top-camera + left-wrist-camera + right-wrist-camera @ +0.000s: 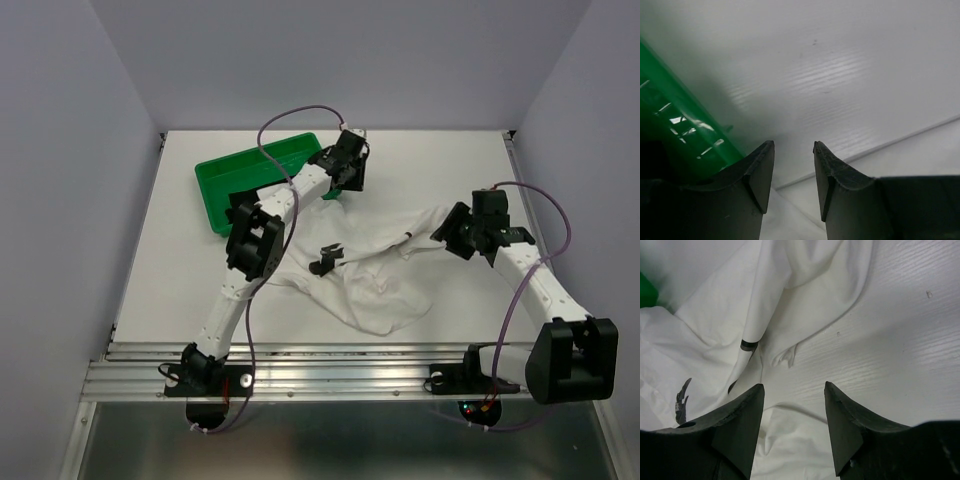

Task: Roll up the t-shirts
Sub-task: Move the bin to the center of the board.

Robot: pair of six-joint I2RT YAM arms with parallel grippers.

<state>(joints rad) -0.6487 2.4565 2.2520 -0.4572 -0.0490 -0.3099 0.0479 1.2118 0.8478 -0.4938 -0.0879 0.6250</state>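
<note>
A white t-shirt [372, 272] lies crumpled and partly spread on the table's middle. It has a small black mark [325, 258] near its centre. In the right wrist view the shirt [715, 325] fills the left and bottom, with folds and a dark band. My right gripper [445, 234] is open and empty, low over the shirt's right edge, with its jaws [794, 386] over cloth and bare table. My left gripper [342, 182] is open and empty at the shirt's far edge, beside the green tray's right end. Its jaws [793, 145] hold nothing.
A green plastic tray [222, 182] stands at the back left, and its wall shows in the left wrist view [675, 125]. The white table [450, 160] ends at side walls left and right. A metal rail [330, 372] runs along the near edge.
</note>
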